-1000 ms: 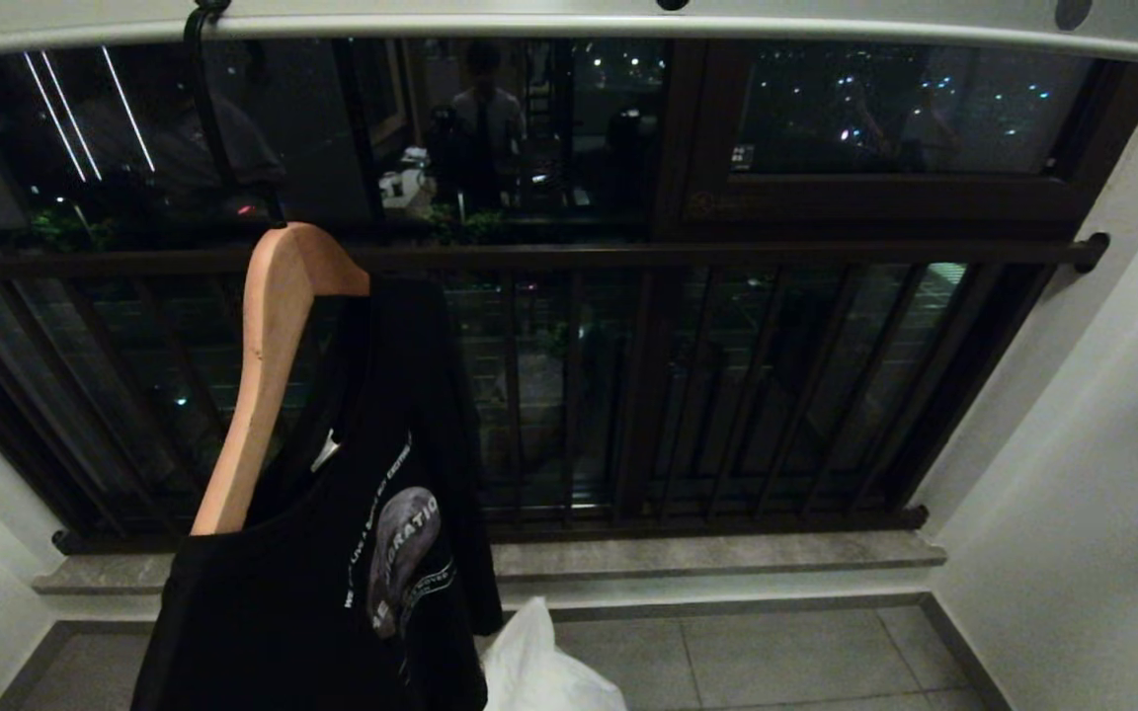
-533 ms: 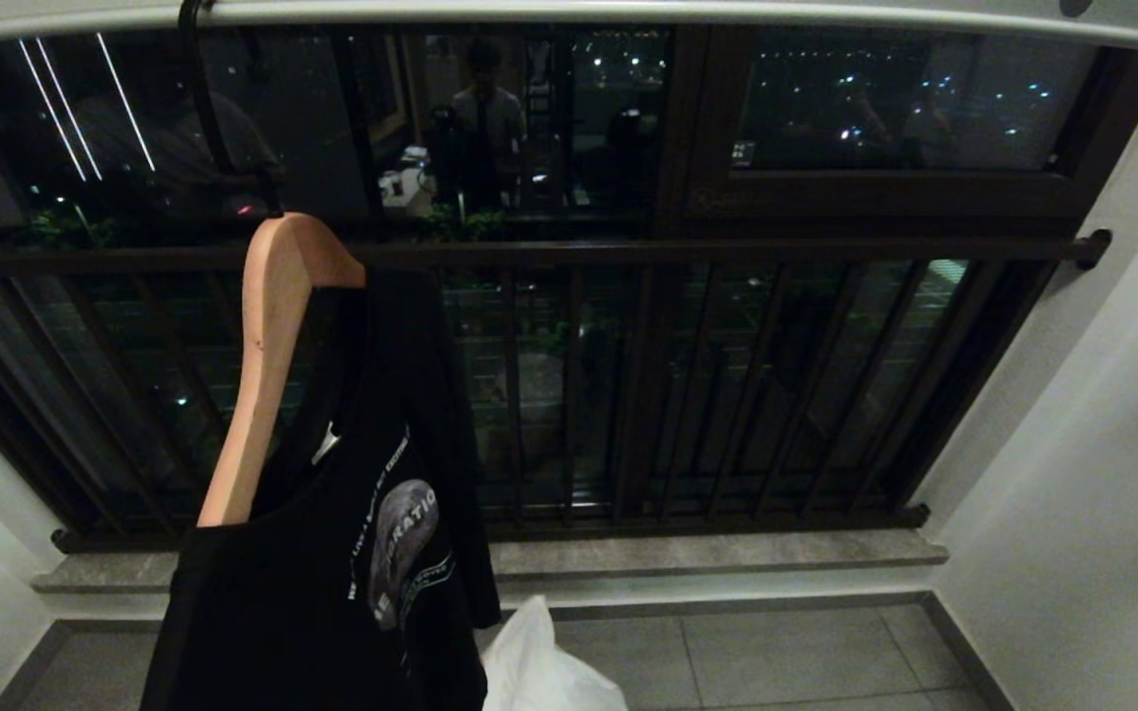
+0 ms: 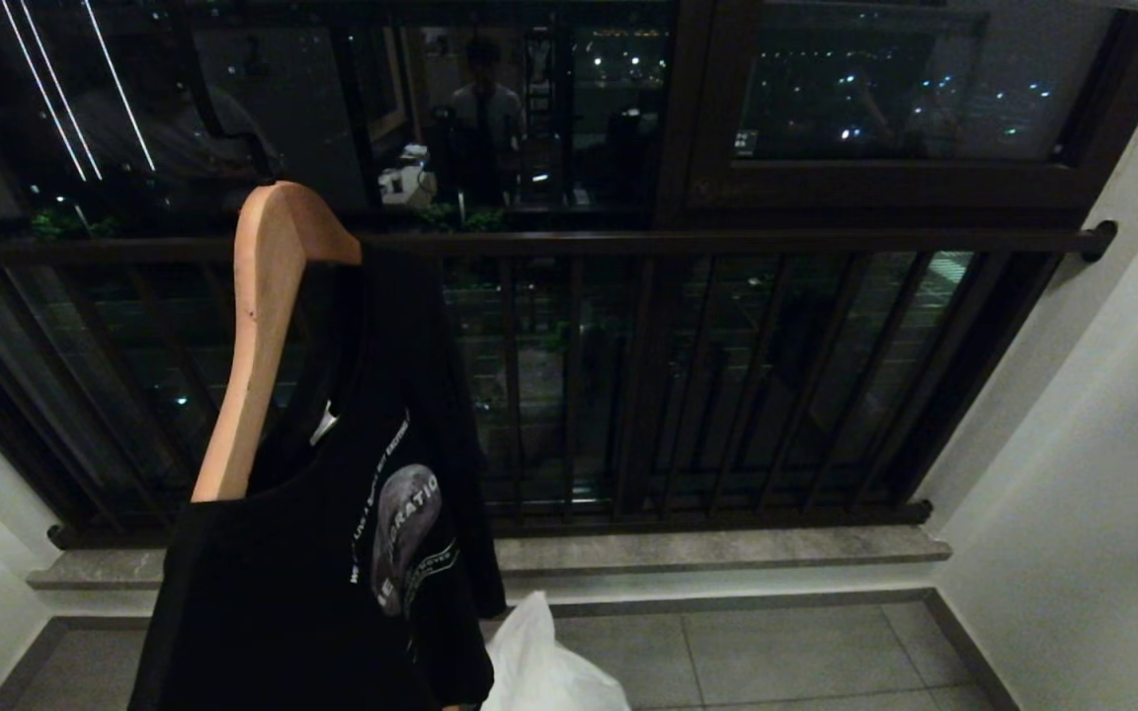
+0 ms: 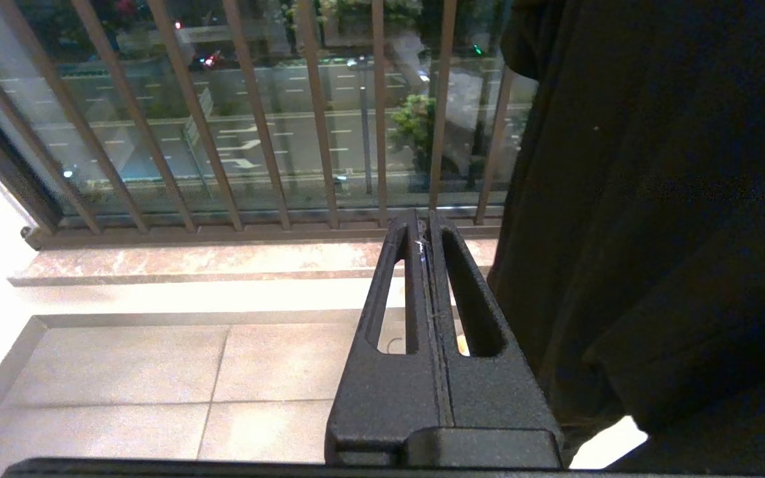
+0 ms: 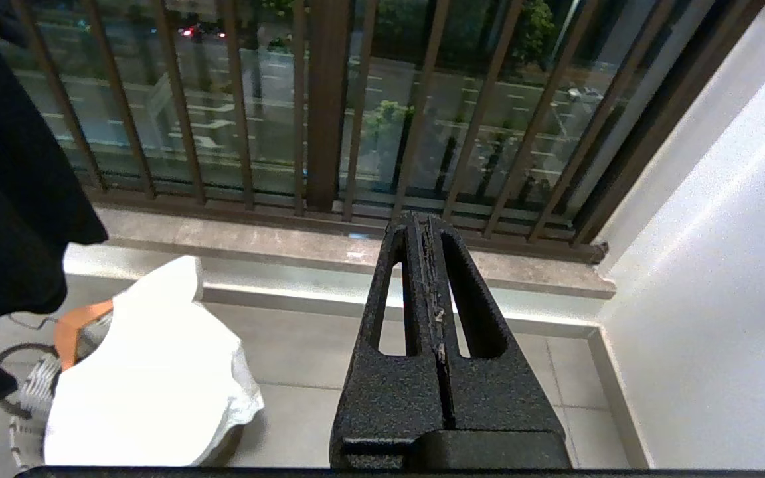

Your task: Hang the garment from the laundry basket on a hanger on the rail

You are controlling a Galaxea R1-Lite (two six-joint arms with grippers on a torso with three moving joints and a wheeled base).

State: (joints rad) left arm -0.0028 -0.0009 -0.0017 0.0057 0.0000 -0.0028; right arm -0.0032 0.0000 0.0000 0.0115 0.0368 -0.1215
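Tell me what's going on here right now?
Nothing is being handled. The left gripper and right gripper are both shut and empty, pointing at the dark barred window guard. A black printed T-shirt hangs on a wooden hanger. A white garment lies over the small white laundry basket on the floor.

My head view is dim, the window [image 3: 549,118] mirroring indoor lights; both wrist views are brighter, with glare off the floor [image 4: 157,358].

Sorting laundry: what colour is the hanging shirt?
Black shirt with a pale print; head view.
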